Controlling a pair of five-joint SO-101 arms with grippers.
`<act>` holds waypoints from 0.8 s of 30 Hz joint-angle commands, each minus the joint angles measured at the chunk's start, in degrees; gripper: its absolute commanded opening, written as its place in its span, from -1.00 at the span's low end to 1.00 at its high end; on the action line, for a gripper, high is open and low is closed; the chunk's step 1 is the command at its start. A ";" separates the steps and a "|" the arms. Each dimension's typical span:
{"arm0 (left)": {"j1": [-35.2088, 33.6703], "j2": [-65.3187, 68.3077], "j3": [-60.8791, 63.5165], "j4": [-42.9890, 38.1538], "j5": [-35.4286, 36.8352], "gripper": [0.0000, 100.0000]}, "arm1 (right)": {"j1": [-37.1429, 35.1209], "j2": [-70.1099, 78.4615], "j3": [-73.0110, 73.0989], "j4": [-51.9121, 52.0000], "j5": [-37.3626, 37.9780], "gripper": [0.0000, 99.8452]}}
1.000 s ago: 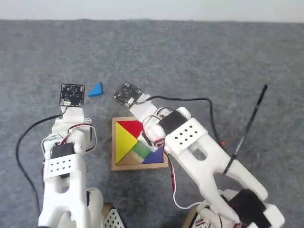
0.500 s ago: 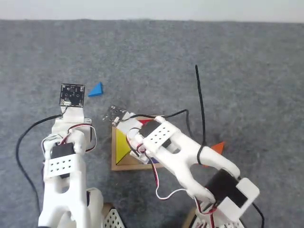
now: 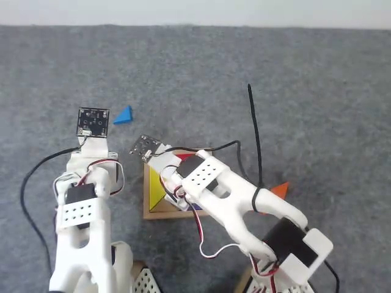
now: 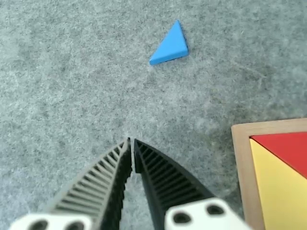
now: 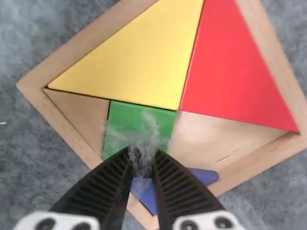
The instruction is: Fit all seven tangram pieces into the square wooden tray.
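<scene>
The right gripper (image 5: 142, 155) hangs over the square wooden tray (image 5: 31, 87), its ribbed fingers drawn together and gripping no piece, with a wisp of grey fluff (image 5: 146, 129) at the tips. Inside the tray, a large yellow triangle (image 5: 139, 57) and a large red triangle (image 5: 230, 72) lie edge to edge. A green square (image 5: 139, 125) sits against one of the yellow one's short sides. An indigo piece (image 5: 201, 177) lies near the tray's corner, partly under the fingers. Bare wood shows on either side of the green square.

The left gripper (image 4: 130, 142) is above the grey carpet (image 4: 57, 86) beside the tray, its fingers closed on nothing. A small light-blue triangle (image 4: 169, 45) lies on the carpet ahead of it, well apart from the tray. In the high view, an orange triangle (image 3: 279, 190) lies on the carpet on the tray's other side, against the right arm.
</scene>
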 commanded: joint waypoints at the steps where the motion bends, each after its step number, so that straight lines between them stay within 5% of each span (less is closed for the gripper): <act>1: 0.44 -0.35 -0.40 -1.32 -0.70 -0.97 | -0.22 -6.11 -2.73 1.36 -0.79 -0.99; 18: 0.44 -0.35 -0.40 -1.32 -0.70 -0.97 | 3.38 -28.79 5.19 2.59 -2.02 -0.99; 24: 0.44 -0.35 -0.40 -1.32 -0.70 -0.97 | 16.31 -35.91 4.75 3.47 -1.14 -0.99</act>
